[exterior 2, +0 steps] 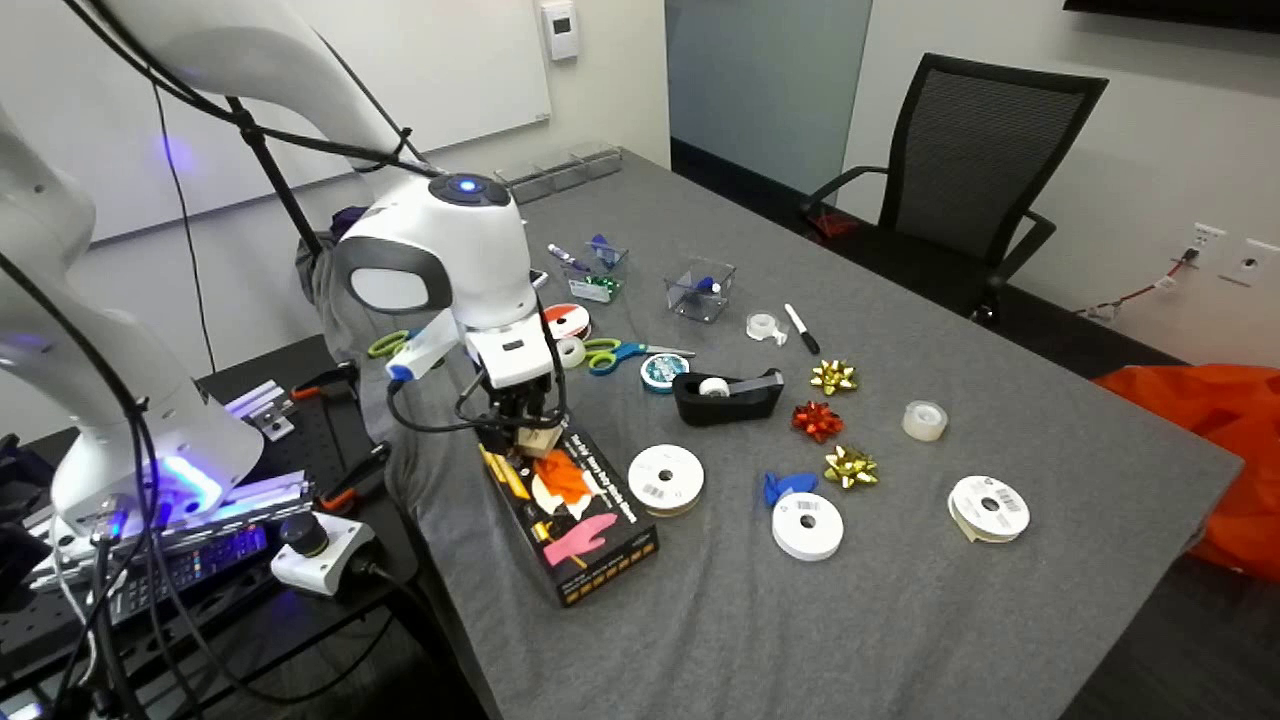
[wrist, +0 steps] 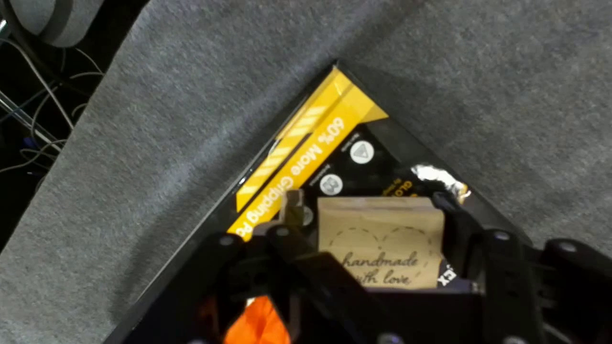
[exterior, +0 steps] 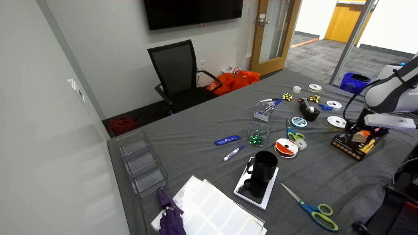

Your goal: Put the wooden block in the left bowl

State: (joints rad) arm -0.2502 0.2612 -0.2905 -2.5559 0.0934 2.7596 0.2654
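The tan wooden block (wrist: 382, 241), printed "handmade with love", lies on the black cardboard glove box (exterior 2: 590, 505), near one end of it, between the fingers of the black end effector (wrist: 370, 205). The end effector is released: in the wrist view a strip of the box shows between one finger and the block. Just beside the box, on the grey-covered worktop (exterior 2: 900, 620), lies a white ribbon spool (exterior 2: 648, 465).

Both exterior views look down from high, well back, sharing table (exterior: 192, 156), box (exterior: 346, 147), arm (exterior: 387, 93) and chair (exterior: 178, 68); in an exterior view facing TV (exterior: 196, 13), arm at right; in an exterior view toward whiteboard (exterior 2: 450, 60), arm at left; wrist view close, facing down past gripper (wrist: 374, 208) onto box.
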